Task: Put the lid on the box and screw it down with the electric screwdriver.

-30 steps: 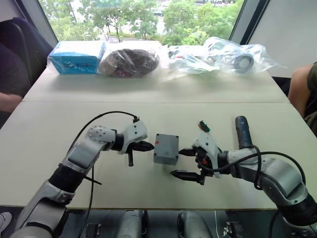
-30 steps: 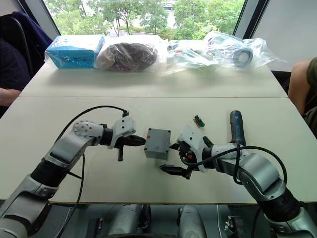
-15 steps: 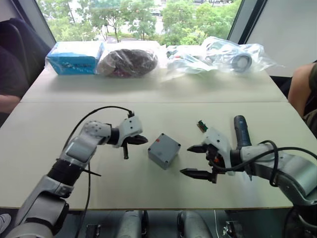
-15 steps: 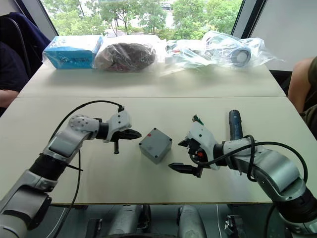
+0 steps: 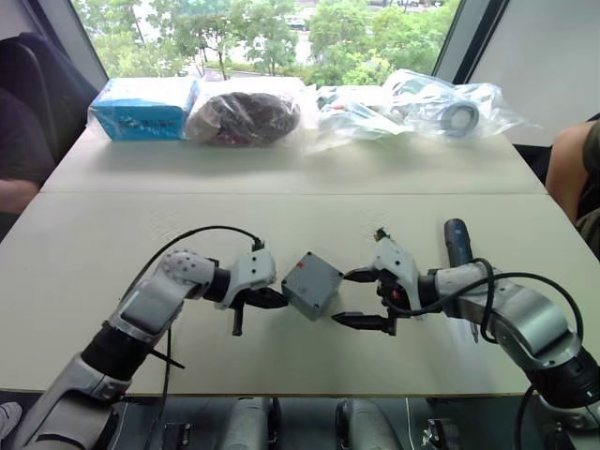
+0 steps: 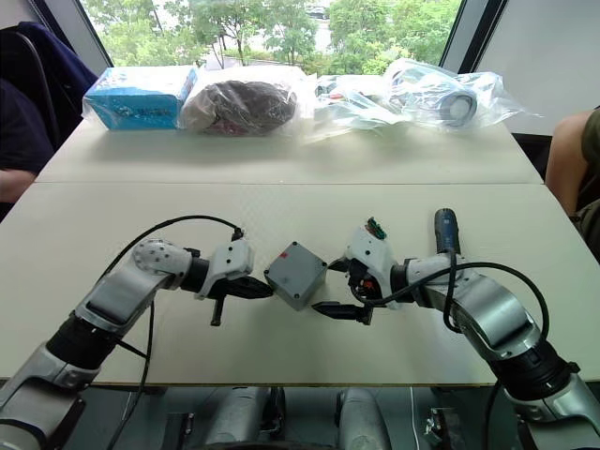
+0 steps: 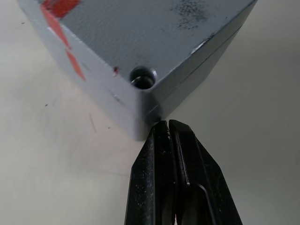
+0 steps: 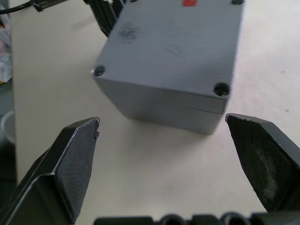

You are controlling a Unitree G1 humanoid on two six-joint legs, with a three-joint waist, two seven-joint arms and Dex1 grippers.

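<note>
Left wrist view: closed left tool (image 7: pixel 168 125) at box (image 7: pixel 140 56) corner

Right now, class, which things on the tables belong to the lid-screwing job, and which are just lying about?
Job:
box with its lid already on
electric screwdriver
left gripper
right gripper

Lying about:
blue packet
dark bagged bundle
clear bags of parts
green connector

An office or meeting room: long pale beige table (image 5: pixel 84 253), dark chair (image 5: pixel 33 84) at its left edge, bagged parts (image 5: pixel 441 98) and a blue carton (image 5: pixel 145 108) along the window-side far edge.
</note>
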